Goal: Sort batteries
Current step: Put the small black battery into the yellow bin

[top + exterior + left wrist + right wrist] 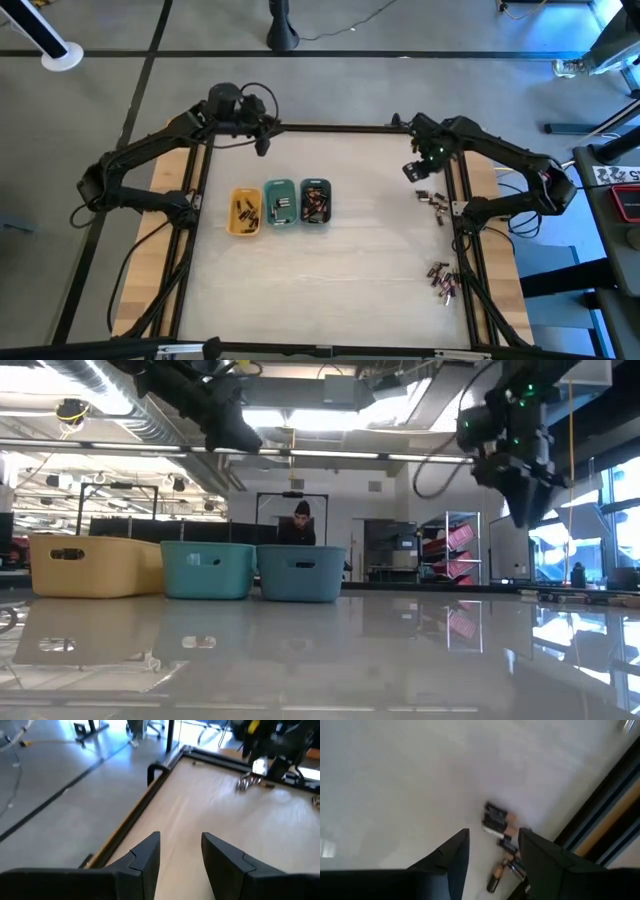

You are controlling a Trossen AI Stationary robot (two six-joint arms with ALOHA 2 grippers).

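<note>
Parted and empty, the right gripper (490, 852) hangs above a small cluster of batteries (498, 822) by the table's (360, 270) right edge, their long axes mixed; the left gripper (180, 855), also parted and empty, waits over the far-left corner.

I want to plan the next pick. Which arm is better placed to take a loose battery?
The right. Its pincer hangs open just above the loose batteries by the table's right edge. The left pincer waits at the far left corner, away from any.

Open tabletop (370, 260) between three trays (281, 204) and right-edge batteries (433, 199).
</note>
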